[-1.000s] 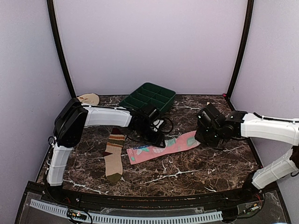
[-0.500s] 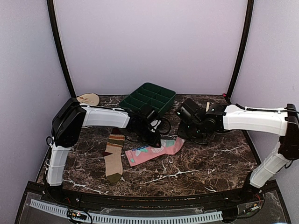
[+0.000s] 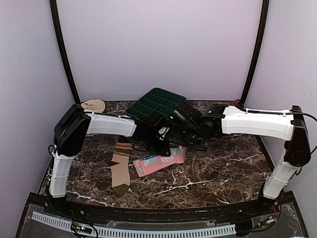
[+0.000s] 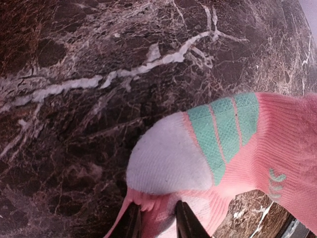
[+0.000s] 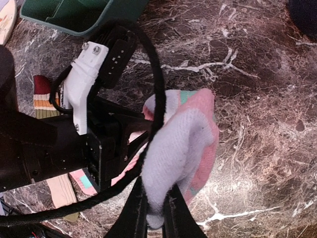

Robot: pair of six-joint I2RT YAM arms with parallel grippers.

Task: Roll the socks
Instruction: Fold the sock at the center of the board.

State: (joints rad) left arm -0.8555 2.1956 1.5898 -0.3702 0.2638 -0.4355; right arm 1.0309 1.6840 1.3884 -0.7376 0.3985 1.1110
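The pink sock (image 3: 153, 162) lies mid-table, its right end lifted and folded back over itself. My left gripper (image 3: 167, 150) is shut on a pink fold of it, which shows between the fingers in the left wrist view (image 4: 157, 225); the white patch and teal stripes (image 4: 223, 134) lie just ahead. My right gripper (image 5: 154, 208) is shut on the sock's white toe end (image 5: 173, 153), held right beside the left gripper (image 5: 109, 148). The striped beige sock (image 3: 120, 166) lies flat to the left, untouched.
A dark green compartment tray (image 3: 157, 103) stands at the back, just behind both grippers. A round beige disc (image 3: 94, 105) sits in the back left corner. The left arm's black cable (image 5: 157, 94) crosses in front of the held toe.
My right arm has swung left, carrying the pink sock's toe end over toward the left gripper. The left gripper has closed on the sock.
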